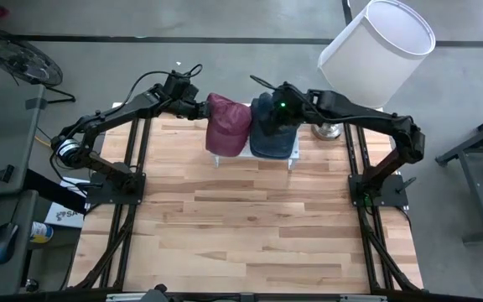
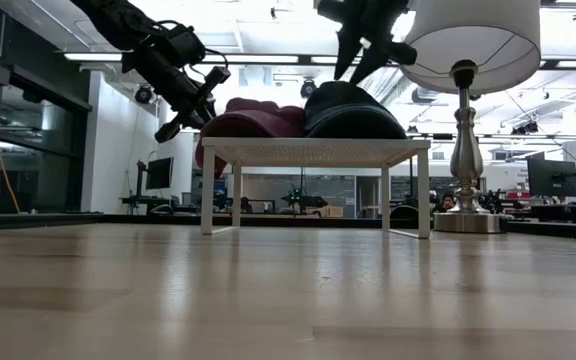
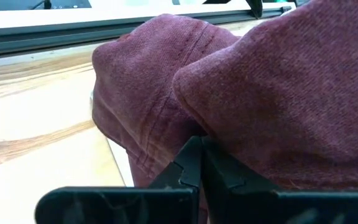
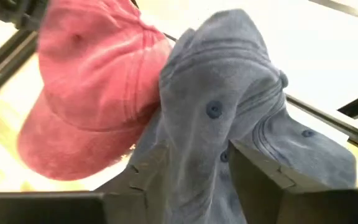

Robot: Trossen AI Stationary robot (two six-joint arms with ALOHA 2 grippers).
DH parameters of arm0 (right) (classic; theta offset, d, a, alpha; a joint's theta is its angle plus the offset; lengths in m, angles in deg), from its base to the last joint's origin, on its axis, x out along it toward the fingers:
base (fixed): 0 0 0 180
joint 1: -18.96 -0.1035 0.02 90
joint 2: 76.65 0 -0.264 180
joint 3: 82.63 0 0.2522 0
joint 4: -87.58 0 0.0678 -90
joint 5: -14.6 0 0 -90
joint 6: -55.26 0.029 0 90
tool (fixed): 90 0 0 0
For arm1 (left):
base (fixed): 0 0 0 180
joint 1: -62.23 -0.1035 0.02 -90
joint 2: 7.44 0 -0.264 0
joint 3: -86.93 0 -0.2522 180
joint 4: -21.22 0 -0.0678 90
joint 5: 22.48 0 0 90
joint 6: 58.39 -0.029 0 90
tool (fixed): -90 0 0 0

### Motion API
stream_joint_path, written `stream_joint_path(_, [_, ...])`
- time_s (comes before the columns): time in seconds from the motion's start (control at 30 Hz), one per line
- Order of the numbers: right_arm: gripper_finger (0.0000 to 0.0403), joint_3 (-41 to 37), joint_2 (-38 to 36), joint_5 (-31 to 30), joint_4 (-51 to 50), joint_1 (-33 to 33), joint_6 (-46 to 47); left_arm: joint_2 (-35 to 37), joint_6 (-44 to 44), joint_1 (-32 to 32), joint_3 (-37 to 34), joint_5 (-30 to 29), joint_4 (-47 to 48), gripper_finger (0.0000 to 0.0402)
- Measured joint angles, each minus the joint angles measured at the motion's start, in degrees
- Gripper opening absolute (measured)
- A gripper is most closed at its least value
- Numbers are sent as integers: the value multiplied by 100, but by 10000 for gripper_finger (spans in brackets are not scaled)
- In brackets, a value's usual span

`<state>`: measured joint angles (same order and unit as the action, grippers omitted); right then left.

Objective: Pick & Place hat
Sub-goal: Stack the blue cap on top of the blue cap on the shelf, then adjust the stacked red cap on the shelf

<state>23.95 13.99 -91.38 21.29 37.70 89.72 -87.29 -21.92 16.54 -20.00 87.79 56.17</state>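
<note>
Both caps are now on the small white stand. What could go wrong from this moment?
1. The left end effector is shut on the red cap; pulling back could drag it off the white stand.
2. The right end effector is open around the blue cap, so lifting may snag it.
3. The caps touch, so moving one may shift the other.

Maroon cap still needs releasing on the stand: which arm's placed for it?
Left. The left gripper is shut on the maroon cap; the right gripper stands open over the blue cap.
</note>
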Motion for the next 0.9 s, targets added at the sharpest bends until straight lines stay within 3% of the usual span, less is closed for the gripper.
stream_joint_path(0.27, [186,0,-396,-80,13,-76,-294,-1,1,0,-2,-15,-2,0])
stream_joint_path(0.47, [188,0,-434,100,150,-94,-501,-2,-3,0,-2,-43,-2,0])
stream_joint_path(0.63, [188,2,-414,456,936,-260,-1063,-2,0,0,-2,-51,-2,0])
stream_joint_path(0.9, [188,4,-360,255,1144,-471,-1410,-2,-3,0,-4,-31,-3,0])
